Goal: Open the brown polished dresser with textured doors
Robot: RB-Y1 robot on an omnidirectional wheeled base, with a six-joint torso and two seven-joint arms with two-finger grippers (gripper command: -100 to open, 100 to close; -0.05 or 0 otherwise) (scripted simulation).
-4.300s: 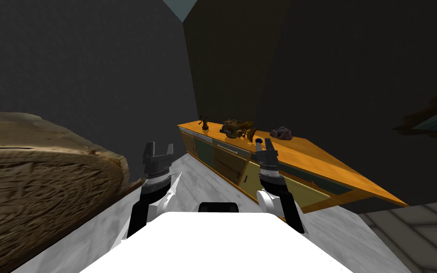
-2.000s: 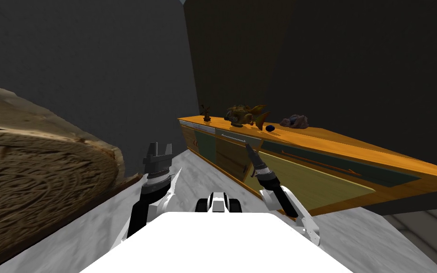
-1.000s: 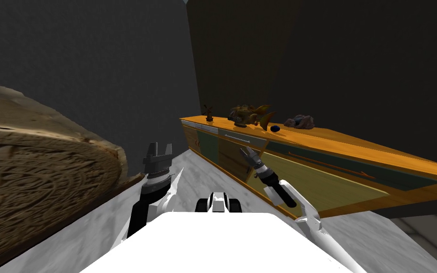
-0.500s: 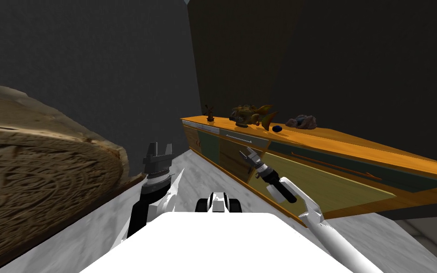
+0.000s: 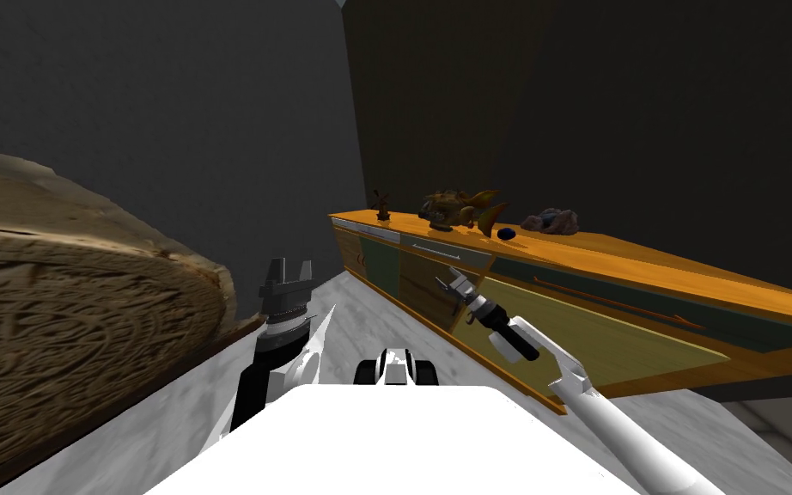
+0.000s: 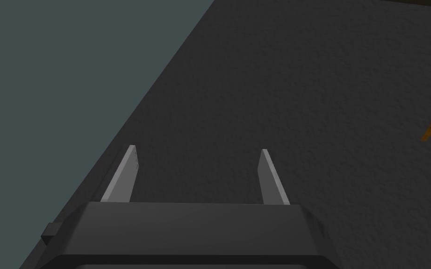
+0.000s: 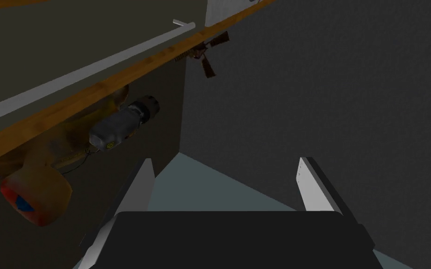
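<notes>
Head view, right pincer [image 5: 452,278] spread near dresser [image 5: 609,254] front edge, left pincer [image 5: 289,267] spread above floor [image 5: 368,320]

No readable txt, labels or nos. anywhere.

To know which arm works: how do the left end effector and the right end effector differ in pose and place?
The left end effector stands upright, held back; the right end effector is tilted and stretched far forward. The left one is far from the dresser; the right one is close before its front. Both are open and empty.
</notes>
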